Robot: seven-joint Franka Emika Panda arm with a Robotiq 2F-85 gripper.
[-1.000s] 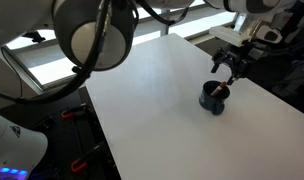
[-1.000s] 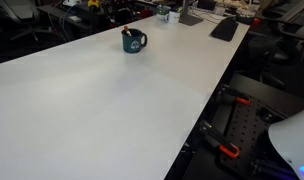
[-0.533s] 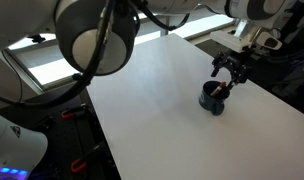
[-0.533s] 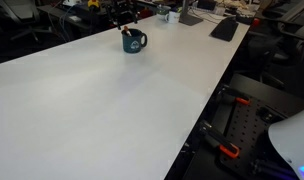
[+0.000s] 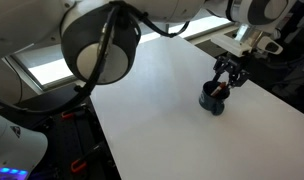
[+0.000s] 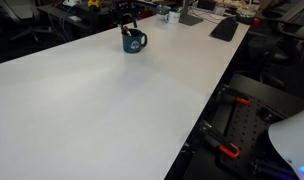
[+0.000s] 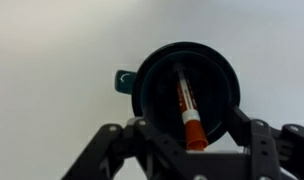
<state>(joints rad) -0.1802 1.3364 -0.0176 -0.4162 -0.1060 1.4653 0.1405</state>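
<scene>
Moved: the gripper (image 5: 228, 80) has sunk closer over the mug (image 5: 213, 99).
Pincer: fingers (image 7: 257, 140) apart, flanking the marker (image 7: 190, 120), gripping nothing.
Mug: upright on the white table (image 5: 152, 100), marker standing inside.
Hidden: gripper's base cut off at the wrist view's bottom edge; marker's lower end lost in shadow.

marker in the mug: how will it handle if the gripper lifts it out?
The marker looks like a slim, rigid stick, so it is probably stiff and light. It leans loosely inside the mug, so it may swivel along the rim when nudged. Its round barrel would likely roll if laid on the table.
</scene>
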